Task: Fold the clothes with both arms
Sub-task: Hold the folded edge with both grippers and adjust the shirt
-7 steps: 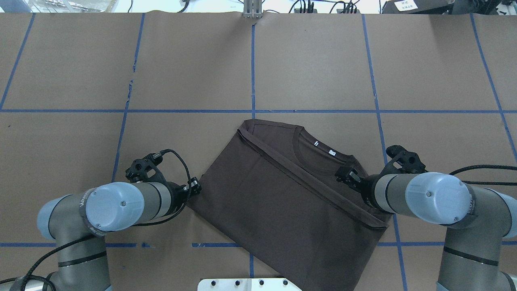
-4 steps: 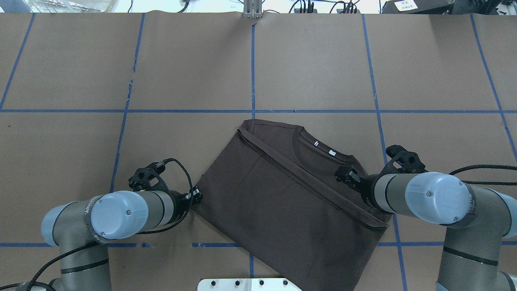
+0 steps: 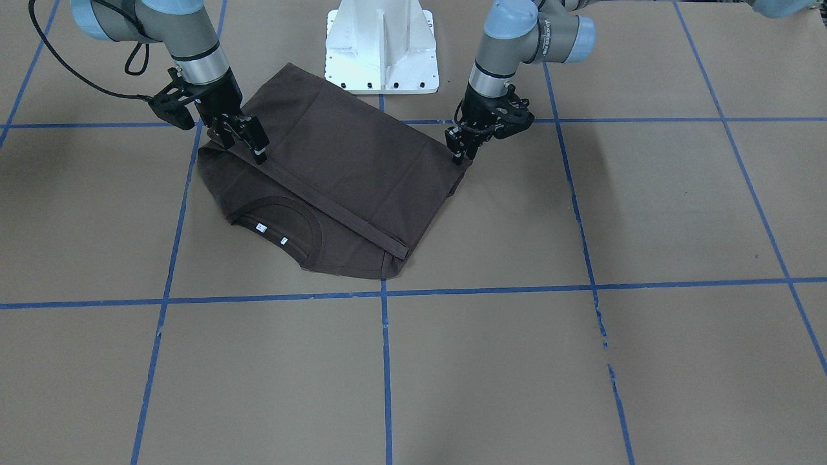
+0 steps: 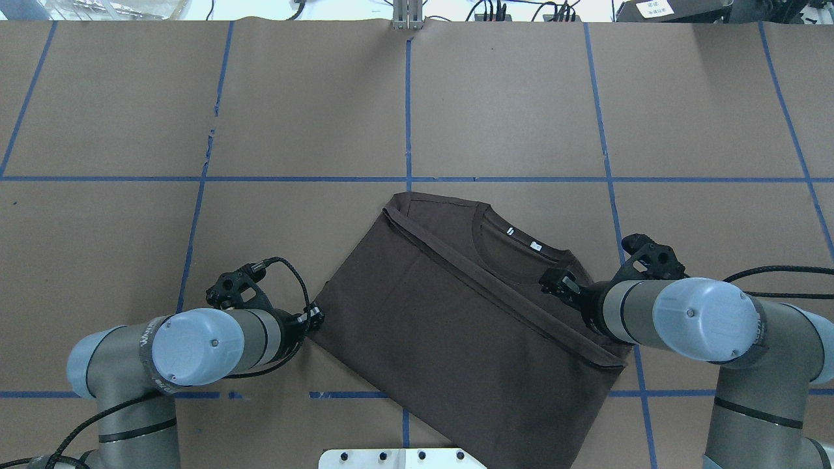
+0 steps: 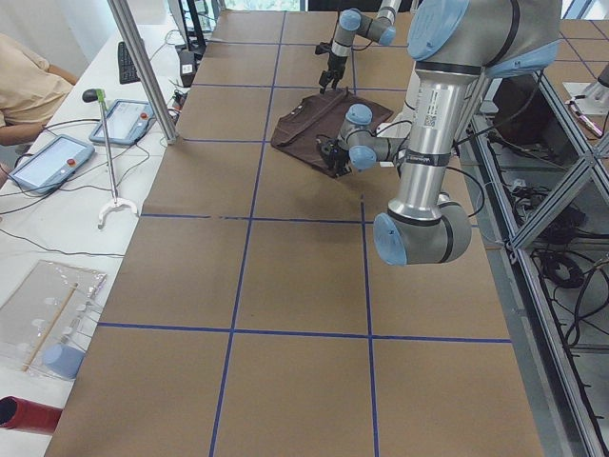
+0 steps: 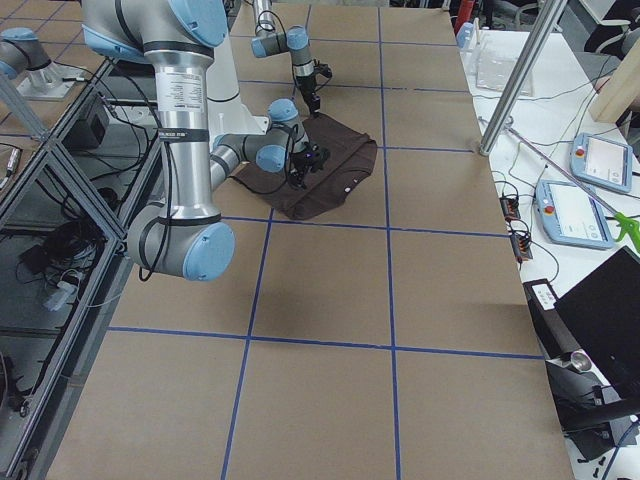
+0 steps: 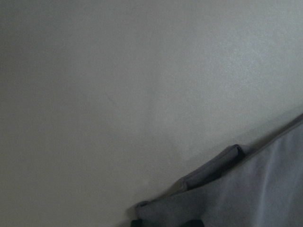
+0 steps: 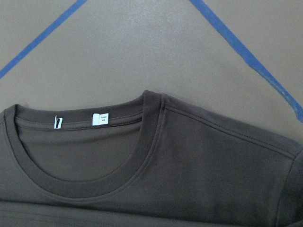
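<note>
The dark brown T-shirt (image 4: 456, 326) lies flat and skewed near the robot's base, its hem folded up to just below the collar (image 4: 515, 251); it also shows in the front view (image 3: 349, 168). My left gripper (image 4: 315, 316) is low at the shirt's left corner, fingers close together on the cloth edge (image 7: 255, 198); in the front view it (image 3: 459, 152) touches that corner. My right gripper (image 4: 559, 283) is open over the shirt's shoulder beside the collar, also seen in the front view (image 3: 244, 139). White neck tags (image 8: 100, 119) show in the right wrist view.
The white pedestal base (image 3: 381, 45) stands right behind the shirt, whose near edge reaches it. Blue tape lines (image 4: 408, 111) grid the brown table cover. Monitors, cables and an operator sit beyond the table's far edge in the side views.
My left gripper has moved toward the robot and settled at the shirt's left corner. The right arm and the shirt have barely moved.
</note>
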`<state>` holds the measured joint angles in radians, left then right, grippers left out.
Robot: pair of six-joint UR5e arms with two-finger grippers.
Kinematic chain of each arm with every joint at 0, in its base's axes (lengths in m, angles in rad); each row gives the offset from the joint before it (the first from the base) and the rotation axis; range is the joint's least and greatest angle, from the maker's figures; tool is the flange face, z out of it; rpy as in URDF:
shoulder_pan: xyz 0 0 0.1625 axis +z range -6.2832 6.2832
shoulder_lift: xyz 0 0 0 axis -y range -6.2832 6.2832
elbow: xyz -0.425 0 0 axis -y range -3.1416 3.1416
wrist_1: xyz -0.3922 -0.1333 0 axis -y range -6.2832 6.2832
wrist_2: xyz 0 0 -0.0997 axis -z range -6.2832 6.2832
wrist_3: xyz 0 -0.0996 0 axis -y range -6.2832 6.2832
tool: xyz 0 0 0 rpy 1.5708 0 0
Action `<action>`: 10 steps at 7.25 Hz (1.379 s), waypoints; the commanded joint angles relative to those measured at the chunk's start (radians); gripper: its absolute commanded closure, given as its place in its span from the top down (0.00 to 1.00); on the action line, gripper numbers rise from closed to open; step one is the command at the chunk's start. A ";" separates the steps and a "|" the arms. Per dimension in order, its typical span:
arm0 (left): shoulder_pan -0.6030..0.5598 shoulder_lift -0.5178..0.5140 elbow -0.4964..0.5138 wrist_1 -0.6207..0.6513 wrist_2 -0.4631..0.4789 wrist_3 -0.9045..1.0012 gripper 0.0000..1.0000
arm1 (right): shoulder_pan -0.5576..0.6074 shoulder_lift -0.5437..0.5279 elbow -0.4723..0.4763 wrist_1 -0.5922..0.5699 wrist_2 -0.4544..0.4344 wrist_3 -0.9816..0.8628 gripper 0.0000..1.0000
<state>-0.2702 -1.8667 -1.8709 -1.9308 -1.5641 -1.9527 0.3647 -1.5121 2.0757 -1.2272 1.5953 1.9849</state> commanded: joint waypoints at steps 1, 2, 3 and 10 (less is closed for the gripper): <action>0.002 -0.006 0.003 0.004 -0.001 -0.003 0.09 | -0.001 0.006 0.000 0.000 0.000 0.000 1.00; 0.002 -0.008 0.001 0.004 -0.001 -0.003 0.00 | -0.001 0.007 -0.003 0.000 0.000 0.000 1.00; 0.000 -0.006 -0.008 0.006 -0.001 -0.003 0.00 | -0.001 0.009 -0.006 0.000 0.000 0.000 1.00; -0.197 -0.012 0.056 0.016 0.001 0.289 0.00 | -0.001 0.013 -0.016 0.000 0.000 0.005 1.00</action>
<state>-0.4097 -1.8727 -1.8671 -1.9053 -1.5608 -1.7667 0.3647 -1.4993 2.0612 -1.2278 1.5949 1.9896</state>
